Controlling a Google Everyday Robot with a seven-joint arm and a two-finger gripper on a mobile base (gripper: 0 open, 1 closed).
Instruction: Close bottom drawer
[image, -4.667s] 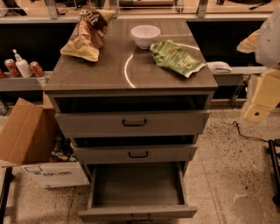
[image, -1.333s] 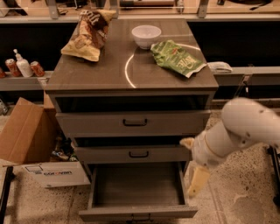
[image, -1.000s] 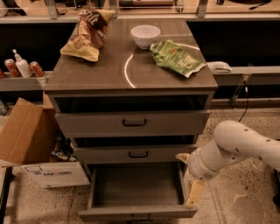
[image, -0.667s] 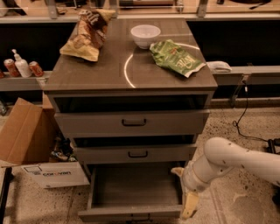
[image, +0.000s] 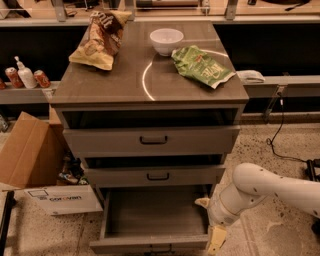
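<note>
Arm bent low, jaws beside bottom drawer.

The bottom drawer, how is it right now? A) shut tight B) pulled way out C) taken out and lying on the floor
B: the bottom drawer sticks out past the two drawers above it, so its grey floor shows, and the robot's hand is by its right front corner.
</note>
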